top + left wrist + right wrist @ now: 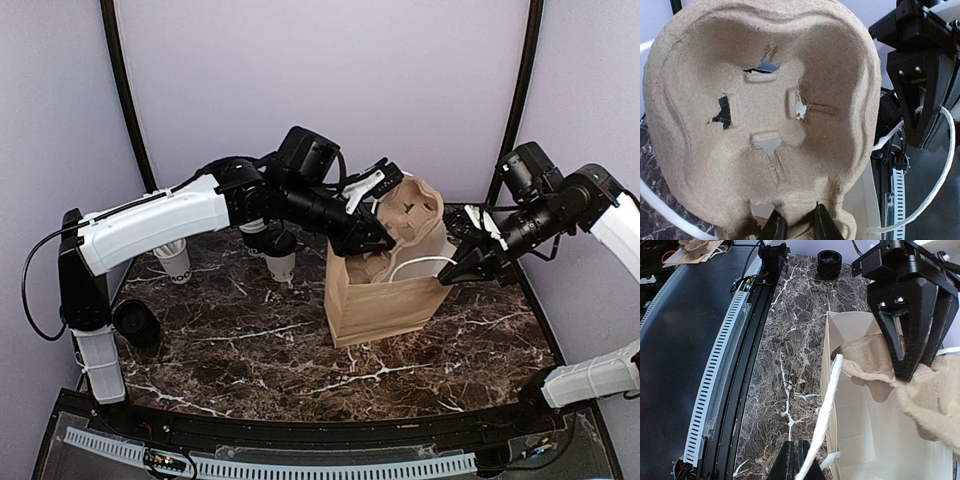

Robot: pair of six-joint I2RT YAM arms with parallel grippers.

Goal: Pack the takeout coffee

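A brown paper bag (385, 300) stands open mid-table. My left gripper (383, 237) (795, 221) is shut on the edge of a tan pulp cup carrier (415, 208) (765, 125), holding it tilted upright over the bag's mouth. My right gripper (452, 272) (802, 452) is shut on the bag's white handle (420, 262) (827, 410), at the bag's right side. Three small white paper cups (175, 262) (281, 265) stand at the back left, their tops partly hidden under my left arm, a black lid showing on one; I cannot tell whether they are the lidded takeout coffee.
A round black object (135, 322) (830, 262) lies near the left arm's base. Purple walls close the back and sides. A black ledge with a white slotted strip (300, 462) runs along the near edge.
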